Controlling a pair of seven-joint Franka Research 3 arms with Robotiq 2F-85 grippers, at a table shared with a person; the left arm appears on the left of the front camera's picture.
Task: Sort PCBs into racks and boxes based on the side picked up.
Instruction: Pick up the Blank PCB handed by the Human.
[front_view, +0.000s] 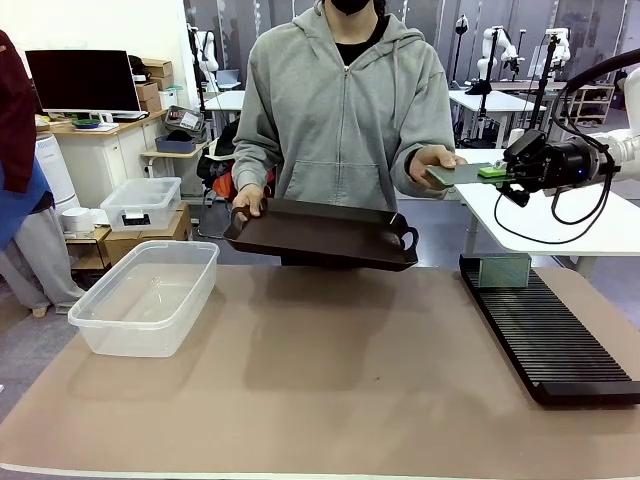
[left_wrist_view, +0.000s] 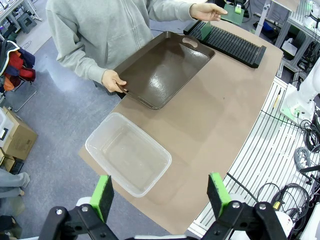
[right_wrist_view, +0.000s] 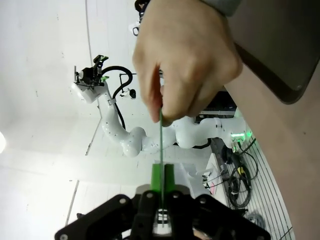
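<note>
Green PCB (front_view: 455, 173) hung at far right, high near the rack's (front_view: 550, 330) far end. My right gripper (front_view: 492, 172) was clenched on one end, and the person's hand (front_view: 432, 160) pinched the other. Their brown tray (front_view: 320, 235) jutted over the table's far edge. My left gripper (left_wrist_view: 160, 189) hovered spread wide above the clear tub (front_view: 130, 335), near left.

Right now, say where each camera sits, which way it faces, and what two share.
Front view: robot's side, facing the person across the table; right gripper at the green board in the person's hand.
Left wrist view: high up, looking down past the open left gripper at tub, tray, rack.
Right wrist view: along the right gripper, shut on the green board.
Shared: front and right wrist show board and hand.
</note>
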